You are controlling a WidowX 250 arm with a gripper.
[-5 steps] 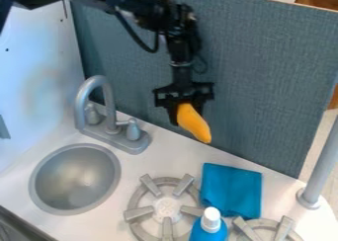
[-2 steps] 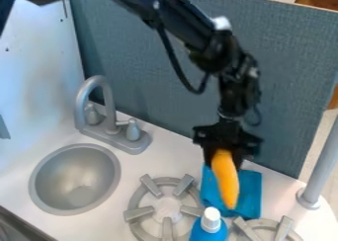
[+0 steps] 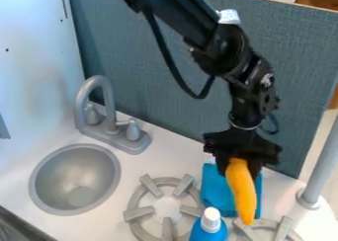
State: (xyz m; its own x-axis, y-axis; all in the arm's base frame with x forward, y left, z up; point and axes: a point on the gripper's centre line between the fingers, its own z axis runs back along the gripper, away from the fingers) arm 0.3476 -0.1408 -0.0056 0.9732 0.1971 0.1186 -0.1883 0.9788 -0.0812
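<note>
Gripper [image 3: 240, 167] clamped on orange item [image 3: 242, 191], tip down. Grasp done, release not yet. Blue cloth [image 3: 214, 188] below gripper; bottle [image 3: 209, 227] nr. item's tip; sink [image 3: 75, 180] well apart fr. gripper.

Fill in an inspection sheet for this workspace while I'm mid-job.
Surface: white counter with two burners and a sink.
Held thing: yellow-orange, elongated piece, hanging tip down.
Cloth: blue, partly hidden behind the piece.
Clutter: blue bottle, white-capped, upright by the burners.
Gripper: jaws around the piece's upper end.
Cables: black cable loops below the arm; snags, nothing seen.
Surroundings: blue-grey panel behind; grey pole at right.
</note>
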